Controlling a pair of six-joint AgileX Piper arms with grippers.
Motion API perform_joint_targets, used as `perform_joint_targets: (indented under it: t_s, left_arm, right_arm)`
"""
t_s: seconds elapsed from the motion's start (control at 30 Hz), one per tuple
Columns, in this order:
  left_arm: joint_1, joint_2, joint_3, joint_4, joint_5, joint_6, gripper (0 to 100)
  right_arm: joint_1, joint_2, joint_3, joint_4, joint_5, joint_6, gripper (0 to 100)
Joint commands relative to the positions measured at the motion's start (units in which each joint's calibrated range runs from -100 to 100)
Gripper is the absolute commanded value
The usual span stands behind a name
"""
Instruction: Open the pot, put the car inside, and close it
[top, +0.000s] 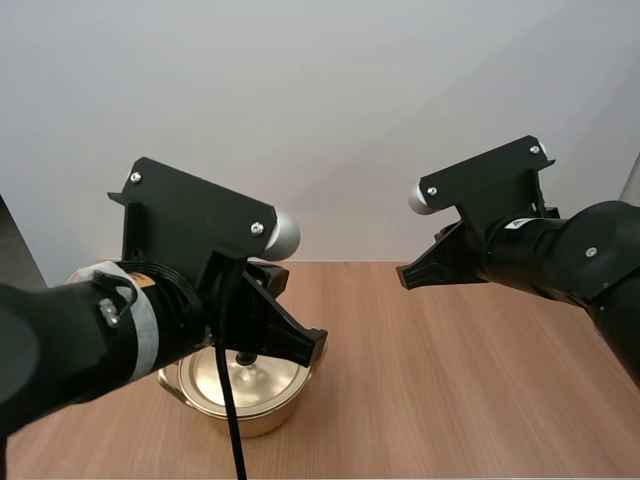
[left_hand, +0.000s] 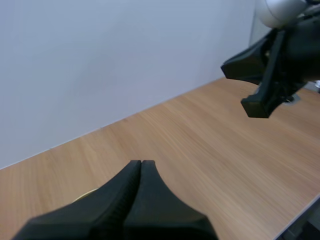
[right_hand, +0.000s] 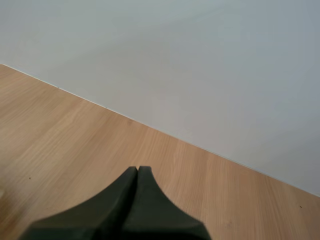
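The pot (top: 262, 415) sits at seven o'clock beneath the clenched, empty left claw (top: 314, 346); the right claw (top: 404, 275), also clenched, is well apart.

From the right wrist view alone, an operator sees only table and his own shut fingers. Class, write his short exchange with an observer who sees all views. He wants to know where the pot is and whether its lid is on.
Operator: Where is the pot?
Observer: The pot stands on the left part of the table; in the high view the left gripper hangs over it.
Operator: Is the lid on?
Observer: Yes, the lid sits on the pot, and nothing grips it.
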Motion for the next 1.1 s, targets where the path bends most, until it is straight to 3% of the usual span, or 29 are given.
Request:
perform_joint_targets:
  t_s: [0.0,0.03,0.07,0.13,0.23,0.33,0.4,0.47,0.6,0.77,1.07]
  left_arm:
    - [2.17,-28.2,3.2,19.1,-23.0,-28.7,0]
    - [0.79,-27.2,9.6,43.2,-53.5,-50.5,0]
    - [0.23,-27.2,11.3,46.2,-58.4,-51.6,0]
    - [-2.10,-27.2,15.3,47.4,-62.4,-51.2,0]
    - [-5.39,-27.2,22.8,51.4,-64.1,-47.6,0]
    - [-7.47,-27.3,29.9,55.2,-64.1,-47.1,0]
    - [-8.38,-27.7,32.8,55.2,-64.7,-48.7,0]
    - [-8.90,-28.2,33.4,55.2,-65.2,-53.0,0]
    - [-9.13,-28.2,33.5,55.7,-58.8,-59.6,0]
    - [-9.07,-28.2,36.5,56.4,-59.9,-59.7,0]
    - [-8.24,-28.2,38.7,56.4,-62.6,-59.3,0]
  right_arm:
    - [0.0,-4.0,5.7,0.7,-12.8,-2.4,0]
    - [0.0,-7.6,10.7,4.8,-16.7,-8.2,0]
    - [0.0,-7.9,11.1,5.7,-16.7,-9.0,0]
    - [0.0,-9.6,13.2,9.3,-16.7,-12.4,0]
    - [0.0,-10.0,14.0,10.1,-13.5,-12.7,0]
    - [0.0,-10.0,14.1,11.1,-6.2,-11.2,0]
    - [-0.1,-10.0,14.5,12.1,-4.4,-6.0,0]
    - [-0.5,-10.0,15.4,11.5,-5.0,-0.7,0]
    - [-1.9,-10.0,19.0,7.0,-5.8,1.0,0]
    - [-2.1,-10.0,26.2,6.1,-11.1,0.8,0]
    - [-2.1,-10.0,35.7,10.5,-23.7,2.2,0]
